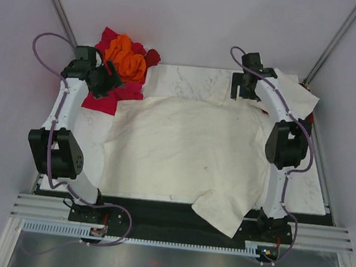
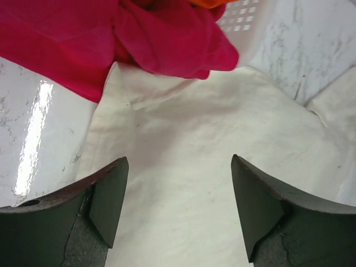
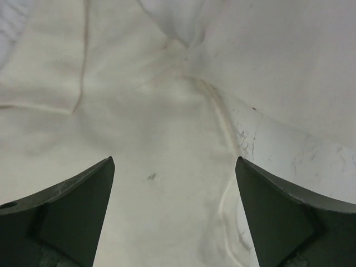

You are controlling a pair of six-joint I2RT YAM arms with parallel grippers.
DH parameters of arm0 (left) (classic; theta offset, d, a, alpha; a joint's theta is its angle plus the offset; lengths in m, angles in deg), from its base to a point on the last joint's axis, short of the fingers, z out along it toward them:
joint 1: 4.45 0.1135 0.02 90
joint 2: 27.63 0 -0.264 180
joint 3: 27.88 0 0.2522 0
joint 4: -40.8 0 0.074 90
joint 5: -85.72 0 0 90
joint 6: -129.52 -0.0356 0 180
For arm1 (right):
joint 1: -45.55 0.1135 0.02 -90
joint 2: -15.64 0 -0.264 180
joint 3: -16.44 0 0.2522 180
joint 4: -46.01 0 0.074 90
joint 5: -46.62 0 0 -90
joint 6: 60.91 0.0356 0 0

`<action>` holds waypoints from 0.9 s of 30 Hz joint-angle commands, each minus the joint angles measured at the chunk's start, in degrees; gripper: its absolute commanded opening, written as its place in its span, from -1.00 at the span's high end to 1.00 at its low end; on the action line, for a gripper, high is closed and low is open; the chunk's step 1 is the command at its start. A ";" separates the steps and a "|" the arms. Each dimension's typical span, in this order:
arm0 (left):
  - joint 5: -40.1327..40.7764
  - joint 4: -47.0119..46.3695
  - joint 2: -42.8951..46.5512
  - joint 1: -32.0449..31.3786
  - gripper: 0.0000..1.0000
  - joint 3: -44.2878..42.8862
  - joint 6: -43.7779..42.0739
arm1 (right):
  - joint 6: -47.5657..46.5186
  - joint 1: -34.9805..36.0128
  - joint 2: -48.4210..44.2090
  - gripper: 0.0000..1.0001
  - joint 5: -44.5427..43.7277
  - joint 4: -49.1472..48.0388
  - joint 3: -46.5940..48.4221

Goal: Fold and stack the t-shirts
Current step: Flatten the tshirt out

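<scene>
Two cream tees are in view: a spread cream t-shirt (image 1: 188,154) covering most of the tabletop (image 1: 190,79), and a second cream t-shirt (image 1: 299,98) at the far right corner. The far-left heap shows one orange t-shirt (image 1: 126,55), one magenta-pink t-shirt (image 1: 101,102) and one dark red t-shirt (image 1: 153,57); any more are hidden. There are two arms, the left arm (image 1: 65,115) and the right arm (image 1: 285,145).

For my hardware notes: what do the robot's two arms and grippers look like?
The left arm and right arm have white links and bulky black joints. A purple cable loops along each. The left gripper and right gripper have dark wedge-shaped fingers with a matte, slightly rough face. No markings show.
</scene>
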 commanded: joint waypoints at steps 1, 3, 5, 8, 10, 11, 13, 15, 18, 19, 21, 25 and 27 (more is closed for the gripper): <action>2.61 -1.15 9.32 -2.28 -0.64 -0.04 -2.50 | 2.35 0.77 -17.56 -0.96 6.82 -9.08 -4.10; 4.89 -1.24 11.44 -3.69 -0.64 2.34 -2.77 | 2.27 0.69 -20.38 -0.96 8.24 -10.13 -8.77; 5.60 -1.93 13.82 -4.49 -0.63 6.73 -2.68 | 3.14 0.60 -24.43 -0.96 9.12 -12.76 -17.02; 4.38 -5.43 16.45 -4.49 -0.60 14.63 -1.72 | 4.90 0.08 -28.39 -0.96 10.00 -16.45 -27.49; 2.63 -7.20 18.30 -4.49 -0.57 19.98 -0.93 | 7.36 -0.71 -30.05 -0.96 11.75 -18.99 -34.41; 1.66 -8.08 18.83 -6.40 -0.56 21.75 -0.75 | 8.41 -0.98 -30.76 -0.96 12.54 -19.79 -36.80; 0.68 -10.63 20.06 -8.69 -0.56 26.23 -0.66 | 11.57 -1.60 -33.73 -0.96 15.61 -24.43 -45.29; 1.38 -12.22 20.59 -10.29 -0.56 28.72 -0.48 | 14.82 -1.77 -35.95 -0.96 21.67 -28.59 -51.15; 0.51 -13.62 19.37 -11.43 -0.54 31.87 1.44 | 17.29 -1.95 -37.27 -0.96 28.09 -37.97 -60.01; 0.25 -14.15 18.93 -11.69 -0.54 32.58 2.41 | 17.73 -2.04 -36.31 -0.96 29.93 -38.69 -62.29; -0.19 -14.68 17.61 -12.13 -0.52 32.93 3.12 | 17.74 -2.74 -34.73 -0.96 29.95 -39.31 -64.15; 1.38 -15.38 16.11 -13.80 -0.50 35.30 4.35 | 19.84 -8.35 -35.51 -0.96 27.41 -39.84 -71.96; 1.74 -15.38 16.02 -14.15 -0.49 36.10 4.53 | 21.25 -11.35 -36.30 -0.96 27.14 -39.84 -74.26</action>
